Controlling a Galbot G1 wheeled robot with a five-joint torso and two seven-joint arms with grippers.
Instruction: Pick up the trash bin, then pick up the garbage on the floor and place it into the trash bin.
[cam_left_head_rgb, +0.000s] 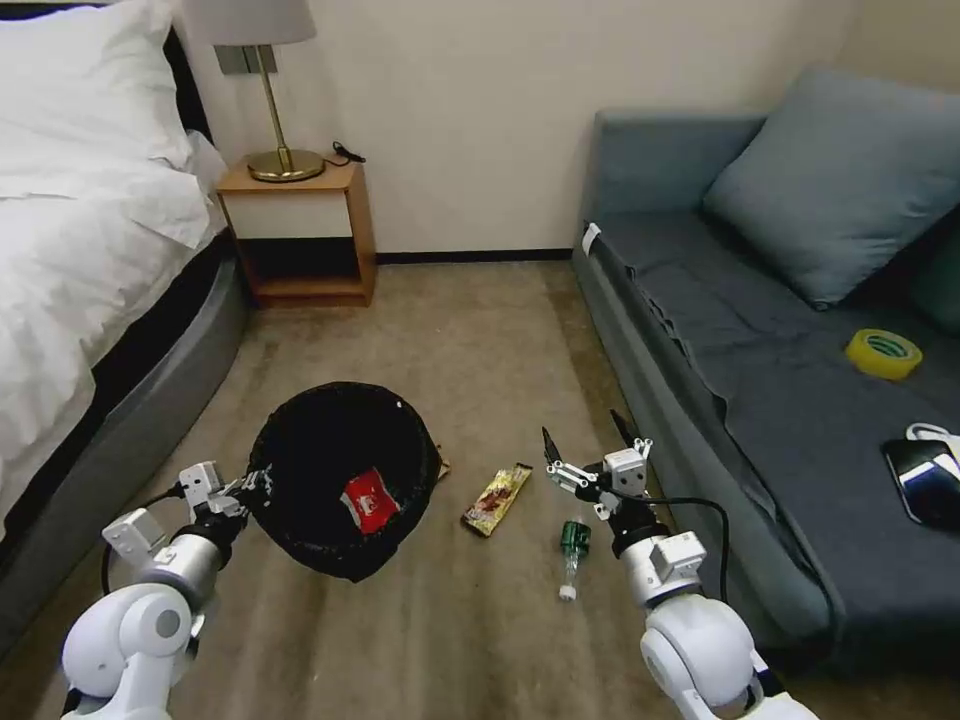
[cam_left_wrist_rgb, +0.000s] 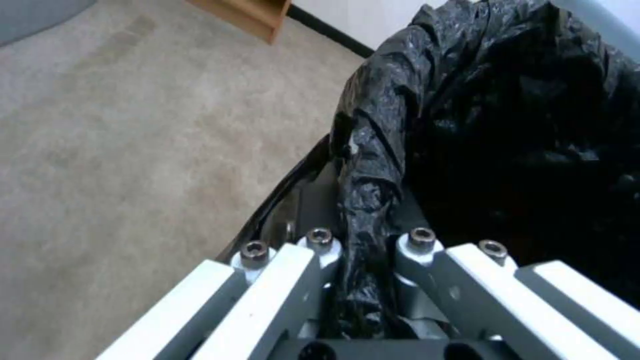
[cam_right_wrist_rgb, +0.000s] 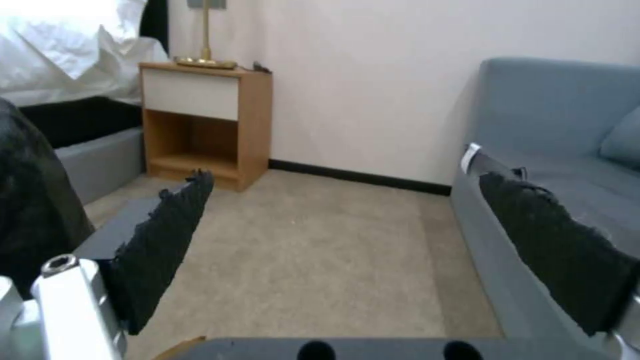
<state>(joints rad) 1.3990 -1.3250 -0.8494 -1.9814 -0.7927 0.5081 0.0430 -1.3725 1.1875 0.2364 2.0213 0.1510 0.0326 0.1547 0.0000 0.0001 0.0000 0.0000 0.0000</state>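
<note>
My left claw is clamped on the near-left rim of the trash bin. The left wrist view shows the black bag bunched between the closed fingers. The bin is tilted, mouth facing up toward my head camera, over the carpet between the bed and the sofa. I can't tell whether its base touches the floor.

The red-and-white wrapper is inside the bin, lying on the bag liner.

My right claw is spread wide and holding nothing. It sits near the sofa's front edge, above the floor litter. Right wrist view: both black foam pads are well apart, with bare carpet between them.

Still on the floor:
- brown-gold snack wrapper, just right of the bin, flat on the carpet
- small clear bottle with green label, on its side, white cap toward me, just below my right claw and beside the forearm
- tan scrap, just a sliver peeking out at the bin's right edge, mostly hidden

Other things around:
- yellow tape roll and a black phone on the sofa seat
- grey cushion at the sofa back
- wooden nightstand with a brass lamp against the far wall
</note>
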